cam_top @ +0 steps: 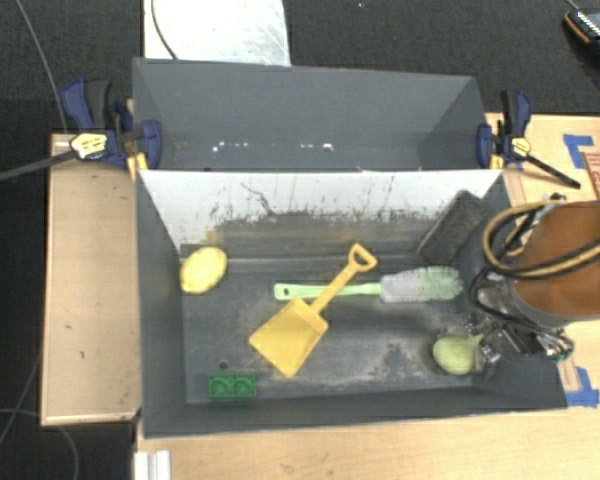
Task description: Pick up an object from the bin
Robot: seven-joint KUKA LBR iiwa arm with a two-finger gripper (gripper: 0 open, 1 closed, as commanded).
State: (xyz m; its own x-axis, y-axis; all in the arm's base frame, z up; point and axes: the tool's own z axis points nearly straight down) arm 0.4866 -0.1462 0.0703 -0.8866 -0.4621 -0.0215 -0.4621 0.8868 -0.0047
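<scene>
a grey metal bin [300, 103] takes up mid-frame; the arm [575, 258], orange-covered, comes in at right; a yellow toy shovel [298, 328] lies at centre, its handle crossing a green brush [380, 289]; dark block [453, 226] at upper right; yellow lemon [203, 269] at left; the gripper [490, 346] sits just beside a yellow-green round fruit [454, 355] at lower right, open or closed i cannot tell; green brick [232, 386] at lower left

Scuffed matt metal bin [280, 230]; smooth yellow plastic shovel [302, 320]; bristly brush [380, 288].
</scene>
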